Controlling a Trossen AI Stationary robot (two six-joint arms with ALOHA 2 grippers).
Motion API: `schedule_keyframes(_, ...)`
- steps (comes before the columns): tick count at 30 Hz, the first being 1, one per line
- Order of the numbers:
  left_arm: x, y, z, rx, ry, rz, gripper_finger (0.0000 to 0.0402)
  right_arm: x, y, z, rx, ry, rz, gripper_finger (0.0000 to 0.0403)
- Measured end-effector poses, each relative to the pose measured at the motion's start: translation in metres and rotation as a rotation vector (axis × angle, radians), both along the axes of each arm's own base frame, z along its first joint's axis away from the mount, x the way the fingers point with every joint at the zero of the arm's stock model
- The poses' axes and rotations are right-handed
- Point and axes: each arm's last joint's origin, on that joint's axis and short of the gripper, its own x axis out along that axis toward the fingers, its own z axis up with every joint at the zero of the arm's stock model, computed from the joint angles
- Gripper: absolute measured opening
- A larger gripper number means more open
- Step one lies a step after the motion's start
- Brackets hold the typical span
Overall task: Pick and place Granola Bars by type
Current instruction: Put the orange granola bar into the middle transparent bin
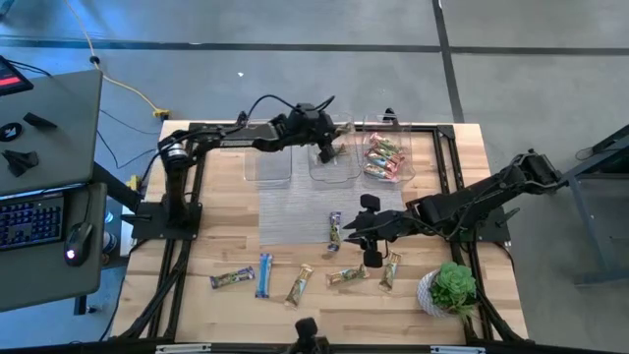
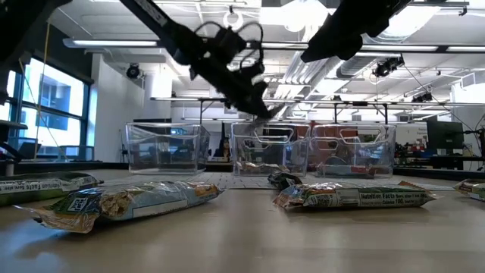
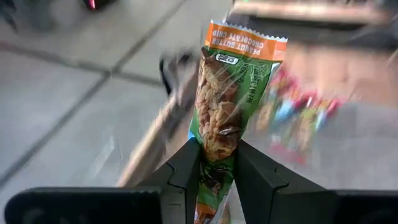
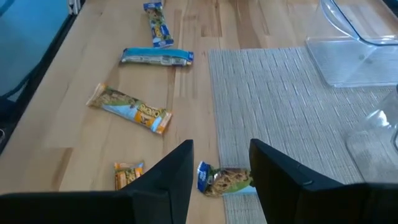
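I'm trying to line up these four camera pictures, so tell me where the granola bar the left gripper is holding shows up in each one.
High view: green-wrapped bar in the left gripper, over the middle bin.
Low view: hard to make out; the gripper hangs above the middle bin.
Left wrist view: bar upright in the centre, clamped between the fingers.
Right wrist view: not in it.
Shared landmark: the bin of red-wrapped bars beside it.

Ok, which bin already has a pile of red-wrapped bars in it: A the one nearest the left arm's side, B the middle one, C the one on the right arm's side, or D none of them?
C: in the high view the red-wrapped bars lie in the right-hand bin, while the left gripper hangs over the middle bin with its fingers shut on a green-wrapped bar.
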Motion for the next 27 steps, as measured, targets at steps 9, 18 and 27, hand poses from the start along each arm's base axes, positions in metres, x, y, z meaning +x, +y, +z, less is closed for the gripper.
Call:
schedule_keyframes(9, 0.0, 0.024, -0.046, -0.068, 0.079, 0.103, 0.0083, -0.002, -0.001, -0.003, -0.031, 0.029, 0.012, 0.014)
schedule_keyframes(18, -0.001, 0.029, -0.064, -0.139, 0.108, 0.13, 0.0083, -0.002, -0.001, -0.003, -0.028, 0.029, 0.013, 0.014)
schedule_keyframes(27, 0.0, 0.027, -0.064, -0.187, 0.094, 0.102, 0.0095, -0.002, -0.001, -0.003, -0.025, 0.03, 0.012, 0.014)
